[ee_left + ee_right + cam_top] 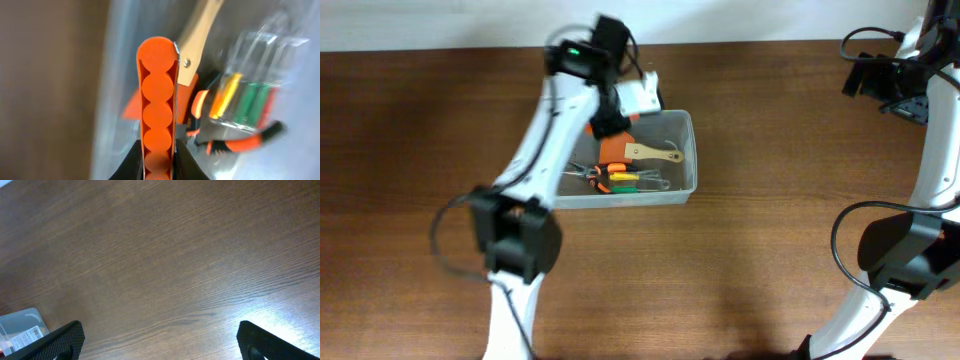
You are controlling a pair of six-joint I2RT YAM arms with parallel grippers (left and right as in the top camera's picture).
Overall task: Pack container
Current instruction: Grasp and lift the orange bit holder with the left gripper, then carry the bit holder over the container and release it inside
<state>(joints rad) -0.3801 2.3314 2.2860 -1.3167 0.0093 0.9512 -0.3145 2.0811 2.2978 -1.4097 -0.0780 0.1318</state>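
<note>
Seen from overhead, the container (694, 160) is a large clear plastic bin with rounded corners and a rim. It sits on the brown wooden table (770, 260), left of centre and toward the far edge. My left gripper (610, 122) hangs over its far-left part. My right gripper (880, 82) is well apart at the far right, with bare table between the two.

Only the left wrist view shows the grasp. My left gripper is clamped on an orange tool (157, 90) that has a row of round hollows and points into the bin. Past it lie a wooden-handled tool (197, 45), a clear case (250, 90) of coloured screwdrivers, and pliers (240, 144). The bin's cloudy wall runs down the left of this view.

In the right wrist view, my right gripper stands spread wide over bare wood, holding nothing. A pale labelled object (22, 327) sits in the bottom-left corner.
</note>
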